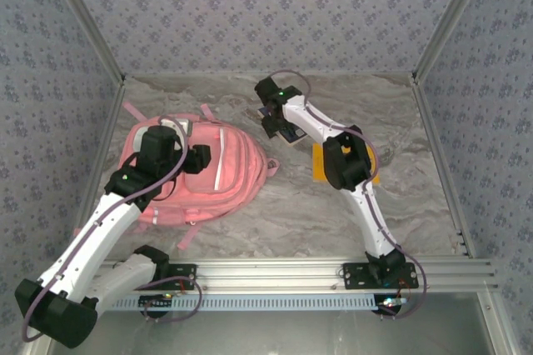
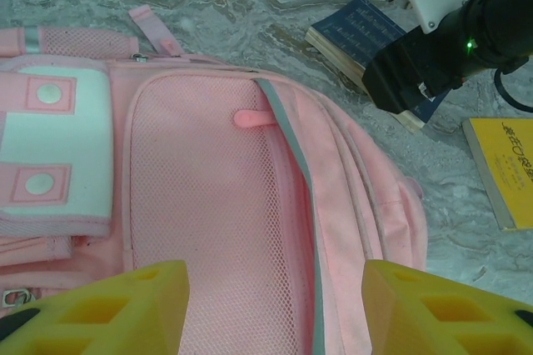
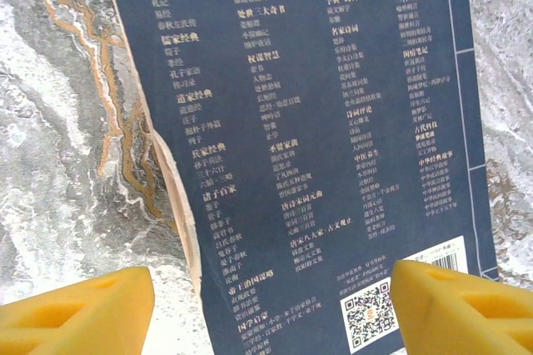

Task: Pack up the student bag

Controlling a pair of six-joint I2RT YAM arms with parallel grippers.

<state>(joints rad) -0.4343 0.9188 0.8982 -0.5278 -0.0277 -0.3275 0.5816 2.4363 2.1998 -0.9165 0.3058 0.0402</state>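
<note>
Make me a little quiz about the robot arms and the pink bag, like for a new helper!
1. True or false: the left gripper hangs over the bag with open fingers.
2. What colour is the book under the right gripper? A red, B dark blue, C green.
3. Fill in: the yellow book lies on the ____, not in the bag.

Key: 1 true. 2 B. 3 table.
</note>
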